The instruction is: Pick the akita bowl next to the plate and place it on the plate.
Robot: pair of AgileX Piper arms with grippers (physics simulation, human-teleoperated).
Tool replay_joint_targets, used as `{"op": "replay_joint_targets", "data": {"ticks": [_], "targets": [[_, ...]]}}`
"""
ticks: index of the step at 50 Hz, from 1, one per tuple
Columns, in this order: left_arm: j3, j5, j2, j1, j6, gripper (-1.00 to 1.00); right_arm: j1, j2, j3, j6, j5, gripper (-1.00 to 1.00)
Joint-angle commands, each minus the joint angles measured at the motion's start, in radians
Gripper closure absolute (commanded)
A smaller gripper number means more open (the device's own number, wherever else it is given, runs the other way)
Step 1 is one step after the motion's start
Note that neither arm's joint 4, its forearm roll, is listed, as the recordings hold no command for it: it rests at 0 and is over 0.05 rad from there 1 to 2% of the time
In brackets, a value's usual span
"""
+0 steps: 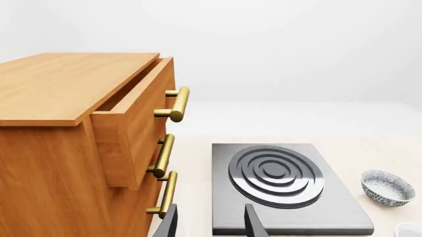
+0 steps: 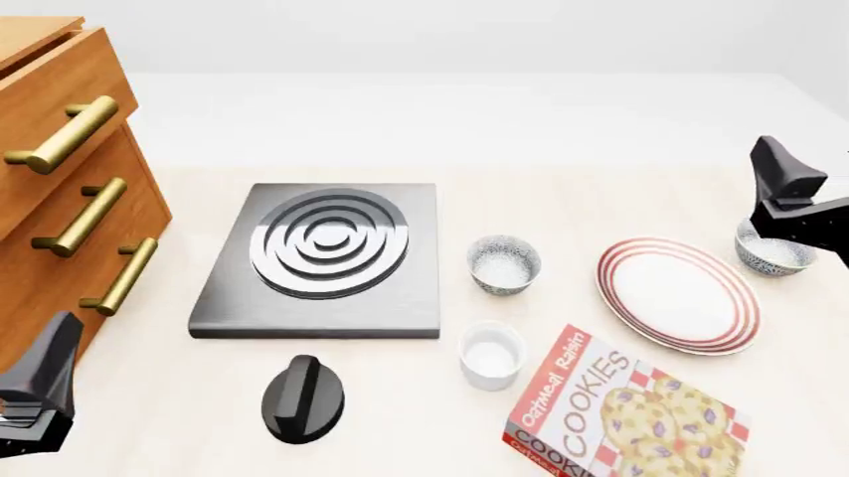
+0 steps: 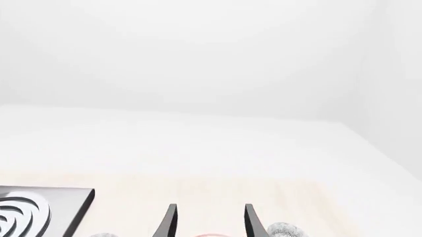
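Two speckled akita bowls flank the red-ringed plate. One bowl sits right against the plate's far right rim, and its rim peeks in beside a finger in the right wrist view. The other bowl stands a short gap to the plate's left. My right gripper hovers open and empty high above and in front of the right-hand bowl. My left gripper is open and empty, low at the near left by the cabinet.
A black stove plate with a ringed burner lies at centre left, with a black knob in front of it. A plain white cup and a cookies box sit near the plate's front. A wooden drawer cabinet fills the left, its top drawer ajar.
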Motion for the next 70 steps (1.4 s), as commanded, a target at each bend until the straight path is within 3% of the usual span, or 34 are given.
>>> {"op": "replay_joint_targets", "data": {"ticks": [1,41,70], "targets": [[0.000,0.000,0.000,0.000,0.000,-1.00,-0.012,0.085,-0.031,-0.003,-0.035,-1.00],[0.000,0.000,0.000,0.000,0.000,-1.00,-0.060,0.312,-0.125,-0.018,-0.110,-1.00],[0.000,0.000,0.000,0.000,0.000,-1.00,-0.112,0.387,-0.167,0.015,-0.107,-1.00]]}}
